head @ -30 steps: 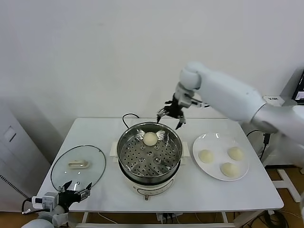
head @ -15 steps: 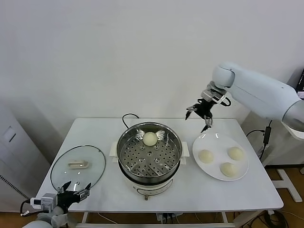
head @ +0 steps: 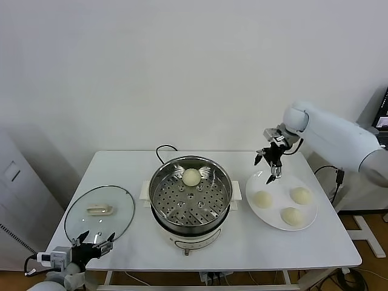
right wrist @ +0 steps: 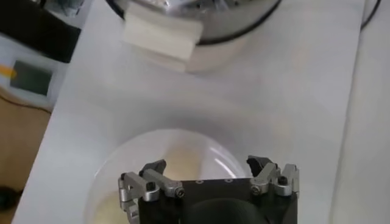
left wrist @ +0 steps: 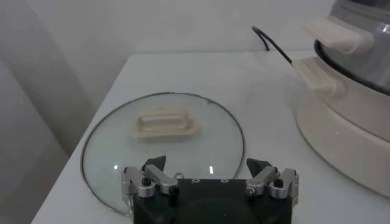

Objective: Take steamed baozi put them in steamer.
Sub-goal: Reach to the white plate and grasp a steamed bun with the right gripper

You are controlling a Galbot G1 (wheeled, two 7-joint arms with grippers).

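Note:
One cream-white baozi [head: 191, 177] lies on the perforated tray of the steel steamer [head: 191, 209] at the table's middle. Three more baozi [head: 262, 199] [head: 300, 195] [head: 292, 216] rest on a white plate [head: 276, 177] to its right. My right gripper [head: 270, 165] hangs open and empty above the plate's far left edge, pointing down. In the right wrist view its open gripper [right wrist: 207, 167] frames the plate [right wrist: 125, 161] and a pale baozi [right wrist: 183, 161] below; the steamer [right wrist: 201, 24] lies beyond. My left gripper [head: 94, 241] is parked open at the table's front left corner.
A round glass lid [head: 121, 212] with a white handle [head: 100, 210] lies flat left of the steamer, just past the left gripper [left wrist: 207, 167]; the left wrist view shows the lid [left wrist: 109, 152] and the steamer's base [left wrist: 353, 122]. A black cord [head: 162, 149] runs behind the steamer.
My right arm swung from above the steamer's far rim rightward and down to above the plate. The left arm stayed put. The baozi have not moved.

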